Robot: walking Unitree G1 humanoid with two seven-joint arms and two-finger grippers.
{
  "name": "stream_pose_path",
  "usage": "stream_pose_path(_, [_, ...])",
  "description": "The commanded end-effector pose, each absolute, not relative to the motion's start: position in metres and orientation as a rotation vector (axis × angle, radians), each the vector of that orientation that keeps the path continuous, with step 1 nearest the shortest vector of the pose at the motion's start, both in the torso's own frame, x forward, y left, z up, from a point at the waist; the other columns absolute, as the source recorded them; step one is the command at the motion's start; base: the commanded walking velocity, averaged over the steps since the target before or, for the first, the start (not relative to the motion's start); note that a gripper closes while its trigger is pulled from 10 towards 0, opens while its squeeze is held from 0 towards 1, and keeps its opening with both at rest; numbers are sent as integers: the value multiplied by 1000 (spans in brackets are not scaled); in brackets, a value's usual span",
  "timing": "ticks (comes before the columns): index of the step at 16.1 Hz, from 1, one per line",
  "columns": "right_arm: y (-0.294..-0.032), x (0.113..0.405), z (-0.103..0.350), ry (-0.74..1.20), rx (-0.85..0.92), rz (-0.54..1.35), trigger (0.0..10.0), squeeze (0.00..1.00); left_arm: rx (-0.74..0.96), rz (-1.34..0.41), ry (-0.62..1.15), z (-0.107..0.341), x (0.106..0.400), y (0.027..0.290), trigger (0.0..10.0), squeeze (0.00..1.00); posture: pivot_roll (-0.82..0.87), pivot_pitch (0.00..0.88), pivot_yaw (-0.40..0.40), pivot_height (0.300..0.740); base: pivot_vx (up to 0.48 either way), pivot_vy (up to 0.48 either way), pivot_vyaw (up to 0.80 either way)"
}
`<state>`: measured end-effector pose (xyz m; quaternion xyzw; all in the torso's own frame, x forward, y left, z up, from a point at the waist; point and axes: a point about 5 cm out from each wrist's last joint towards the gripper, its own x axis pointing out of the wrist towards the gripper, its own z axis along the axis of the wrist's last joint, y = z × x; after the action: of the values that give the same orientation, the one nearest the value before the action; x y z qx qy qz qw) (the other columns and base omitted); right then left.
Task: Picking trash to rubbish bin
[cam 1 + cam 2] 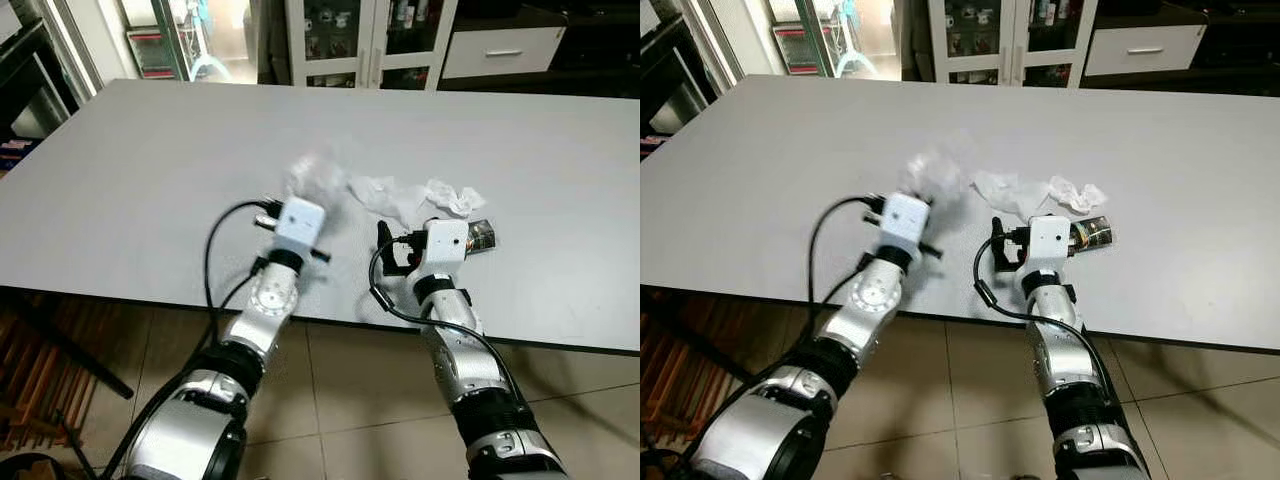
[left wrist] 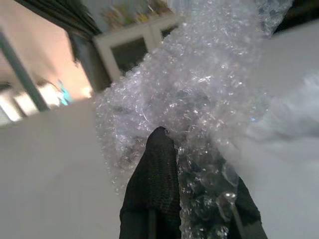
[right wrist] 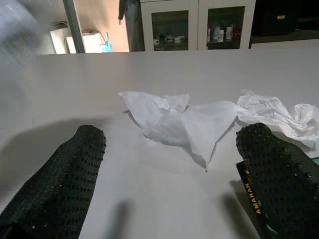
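Note:
A clump of clear bubble wrap [image 1: 313, 178] is lifted slightly off the grey table [image 1: 130, 190], and my left gripper [image 2: 199, 162] is shut on it. The wrap bulges up between the black fingers [image 2: 155, 184]. My right gripper [image 3: 173, 132] is open just above the table near its front edge, fingers wide apart. A crumpled white tissue [image 3: 182, 119] lies straight ahead of it, apart from the fingers. A second crumpled white paper [image 3: 279, 112] lies further right. A small dark can or packet with lettering [image 1: 480, 237] lies beside the right finger [image 3: 279, 169].
The table's front edge [image 1: 330, 320] runs just under both wrists, with tiled floor [image 1: 360, 400] below. White glass-door cabinets [image 1: 370, 40] and a drawer unit [image 1: 500, 50] stand beyond the far side of the table.

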<state>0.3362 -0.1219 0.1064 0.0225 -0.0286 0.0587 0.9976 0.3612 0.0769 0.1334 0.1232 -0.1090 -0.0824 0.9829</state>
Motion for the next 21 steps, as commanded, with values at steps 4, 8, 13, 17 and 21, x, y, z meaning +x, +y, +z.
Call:
stream_pose_path(4, [-122,338,110,-75,57,116,10000,0,221,6,-344,150,361,104,10000,0,-95,21,59,740,0,0,0])
stream_pose_path(8, [-130,341,116,-104,54,79,10000,0,223,46,-343,141,352,119,10000,0,-87,24,57,740,0,0,0])
stream_pose_path(13, [-135,342,122,-133,78,57,10000,0,207,89,-334,135,344,132,10000,0,-79,29,56,740,0,0,0])
stream_pose_path(17, [-136,343,122,-130,73,56,10000,0,206,73,-327,136,343,129,10000,0,-76,30,52,740,0,0,0])
stream_pose_path(21, [-135,342,119,-115,57,66,10000,0,207,76,-309,133,342,130,10000,0,-78,34,53,740,0,0,0])
